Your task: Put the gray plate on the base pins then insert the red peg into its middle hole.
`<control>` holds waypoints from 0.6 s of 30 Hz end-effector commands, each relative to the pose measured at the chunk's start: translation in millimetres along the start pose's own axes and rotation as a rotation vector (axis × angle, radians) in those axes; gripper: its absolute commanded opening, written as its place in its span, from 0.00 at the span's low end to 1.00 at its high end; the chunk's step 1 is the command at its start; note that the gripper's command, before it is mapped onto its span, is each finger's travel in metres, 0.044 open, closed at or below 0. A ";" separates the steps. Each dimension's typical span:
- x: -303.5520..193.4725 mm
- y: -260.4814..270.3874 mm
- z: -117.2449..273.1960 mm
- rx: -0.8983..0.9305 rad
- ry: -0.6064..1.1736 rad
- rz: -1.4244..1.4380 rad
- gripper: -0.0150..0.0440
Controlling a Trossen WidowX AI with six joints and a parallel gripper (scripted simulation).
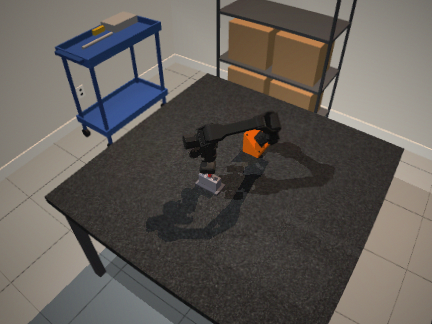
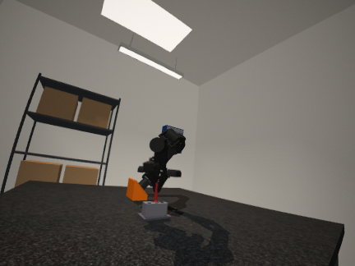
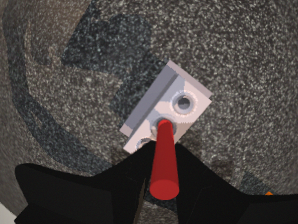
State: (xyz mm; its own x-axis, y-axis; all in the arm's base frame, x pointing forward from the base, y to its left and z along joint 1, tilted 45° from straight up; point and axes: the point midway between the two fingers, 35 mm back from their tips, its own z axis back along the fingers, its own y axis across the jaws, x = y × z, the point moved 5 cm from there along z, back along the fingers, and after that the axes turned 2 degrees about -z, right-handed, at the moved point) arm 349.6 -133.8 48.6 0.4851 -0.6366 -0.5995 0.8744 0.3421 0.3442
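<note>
From the top, you are seeing your black arm reaching over the dark table (image 1: pixel 280 230) (image 2: pixel 94 222), with the gripper (image 1: pixel 209 172) (image 2: pixel 156 190) (image 3: pixel 165 147) pointing down at the gray block (image 1: pixel 210 184) (image 2: pixel 154 209) (image 3: pixel 172 107). Only a bit of the red peg (image 1: pixel 210 175) (image 2: pixel 156 193) (image 3: pixel 165 165) is showing here. The blue cart (image 1: pixel 92 61) is standing past the table, and this view is showing nearly all of it.

From the outside view, you are seeing what the top one is hiding: the peg is standing upright, its low end meeting the top of the block. The orange piece (image 1: pixel 254 143) (image 2: pixel 136 190) is sitting behind the block.

From the wrist, you are looking down the peg. Your gripper is squeezing it between its 2 black fingers, and its far end is at the middle hole (image 3: pixel 164 127). 1 round ring (image 3: pixel 183 103) is showing whole; another is partly hiding by the fingers. How deep the peg is going, you cannot tell.
</note>
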 end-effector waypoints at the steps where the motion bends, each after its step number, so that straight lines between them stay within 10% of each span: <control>1: -0.2 -0.1 -0.4 -0.001 0.001 0.000 0.25; 18: -1.0 0.8 -2.5 -0.003 0.000 0.005 0.25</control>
State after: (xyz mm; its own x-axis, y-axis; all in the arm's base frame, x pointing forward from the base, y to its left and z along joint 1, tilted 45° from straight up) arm 349.9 -131.0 47.5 0.4888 -0.6346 -0.5986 0.8723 0.3472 0.3442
